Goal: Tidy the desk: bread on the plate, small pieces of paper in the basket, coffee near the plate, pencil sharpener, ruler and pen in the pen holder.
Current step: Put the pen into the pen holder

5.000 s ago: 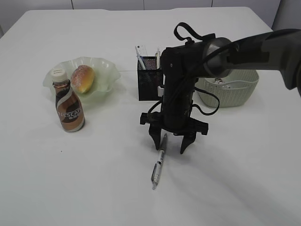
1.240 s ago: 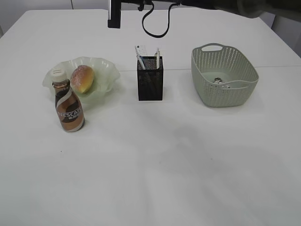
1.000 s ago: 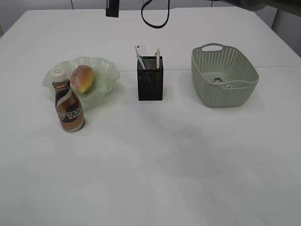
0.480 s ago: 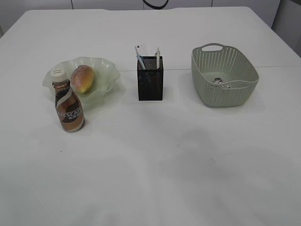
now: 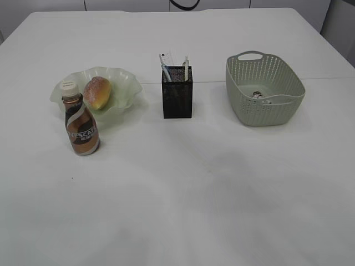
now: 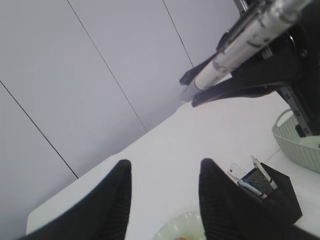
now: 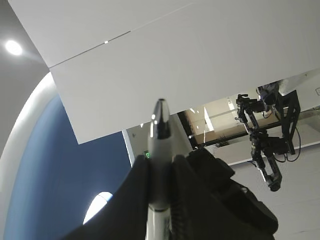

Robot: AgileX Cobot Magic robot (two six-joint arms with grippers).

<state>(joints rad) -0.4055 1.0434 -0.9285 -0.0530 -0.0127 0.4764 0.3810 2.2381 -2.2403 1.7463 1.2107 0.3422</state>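
Note:
My right gripper [image 7: 160,167] is shut on a silver-and-white pen [image 7: 159,145] that points sideways. The left wrist view shows that gripper [image 6: 190,91] high above the table with the pen [image 6: 235,47] in it. My left gripper [image 6: 162,197] is open and empty, also high above the table. Neither gripper appears in the exterior view. Bread [image 5: 97,92] lies on the green plate [image 5: 125,83], and the coffee bottle [image 5: 81,124] stands in front of the plate. The black mesh pen holder [image 5: 177,97] holds a ruler [image 5: 166,60]. Paper pieces [image 5: 258,95] lie in the basket [image 5: 265,111]. The pencil sharpener is hidden.
A white pen-like stick [image 5: 186,62] also stands in the pen holder. A loop of black cable [image 5: 183,4] hangs in at the top edge. The white table [image 5: 183,194] stretches bare in front of the objects.
The pen that lay on the table five seconds ago is lifted off it. Since then the arm has risen out of the top of the exterior view.

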